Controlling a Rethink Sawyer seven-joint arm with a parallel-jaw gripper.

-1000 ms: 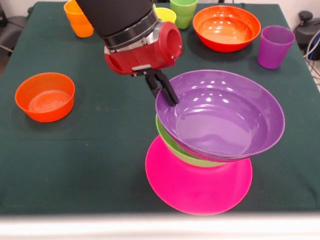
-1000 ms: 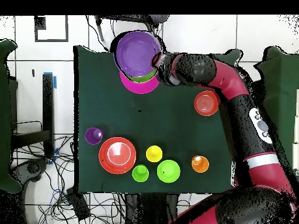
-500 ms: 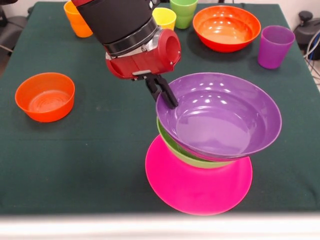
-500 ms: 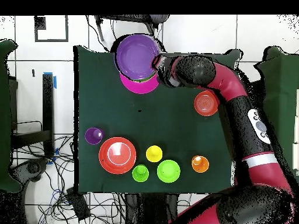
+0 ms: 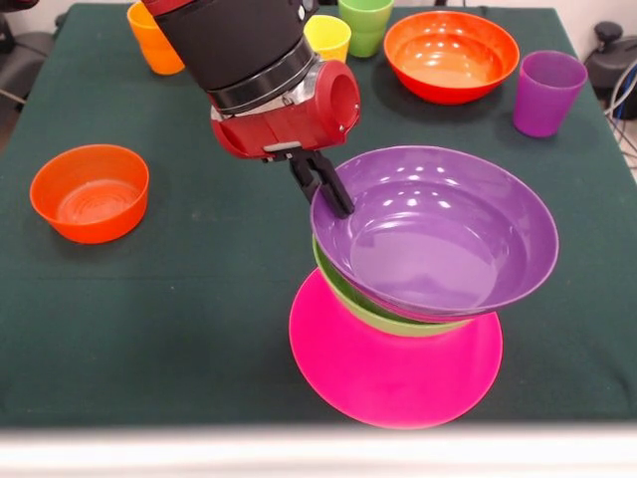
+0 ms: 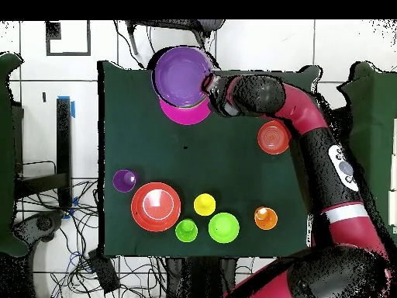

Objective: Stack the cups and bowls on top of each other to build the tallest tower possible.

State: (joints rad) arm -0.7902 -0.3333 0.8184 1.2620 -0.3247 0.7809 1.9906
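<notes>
The gripper [image 5: 331, 189] pinches the left rim of the purple bowl [image 5: 438, 234], which sits on the green bowl [image 5: 363, 299] over the pink bowl [image 5: 388, 368] at the table's [image 5: 199, 329] near edge. Far right stand an orange bowl [image 5: 450, 55] and purple cup [image 5: 546, 93].

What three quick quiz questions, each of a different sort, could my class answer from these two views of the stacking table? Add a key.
1. True or false: the purple bowl sits above the light green bowl on the pink bowl.
2. Where does the gripper meet the purple bowl? A) at its rim B) under its base C) nowhere
3. Fill in: loose on the table stand ___ cups: the orange cup, yellow cup, green cup and purple cup.

Key: 1 true; 2 A; 3 four
</notes>
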